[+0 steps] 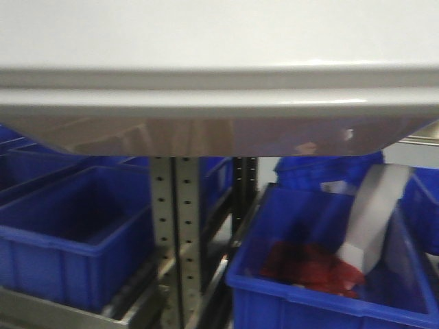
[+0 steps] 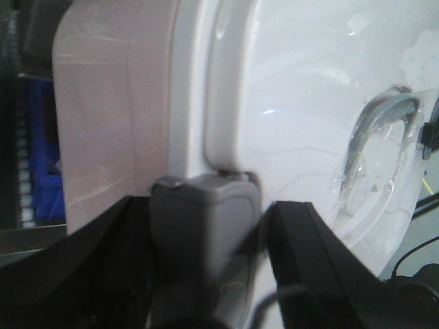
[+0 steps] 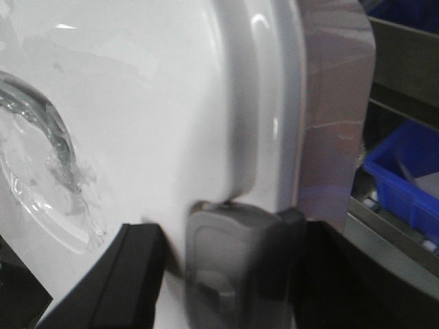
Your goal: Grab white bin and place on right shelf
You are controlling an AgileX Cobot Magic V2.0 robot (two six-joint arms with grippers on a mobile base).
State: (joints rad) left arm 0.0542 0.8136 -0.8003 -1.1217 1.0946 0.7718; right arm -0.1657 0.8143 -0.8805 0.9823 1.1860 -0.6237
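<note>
Both ends of white bin [image 1: 219,41] off-frame

left blue bin [image 1: 68,260] | right blue bin [image 1: 309,298]: red items [image 1: 305,267], white card [image 1: 374,219]

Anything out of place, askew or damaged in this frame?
In the right-hand blue plastic bin, a white card-like piece leans askew over red contents. Wrinkled clear film covers the recessed handle on the large white lidded plastic bin. Nothing looks spilled or broken.

The white bin [image 2: 302,103] is glossy smooth plastic, the blue bins [image 1: 68,247] plastic, the upright [image 1: 177,226] metal.
</note>
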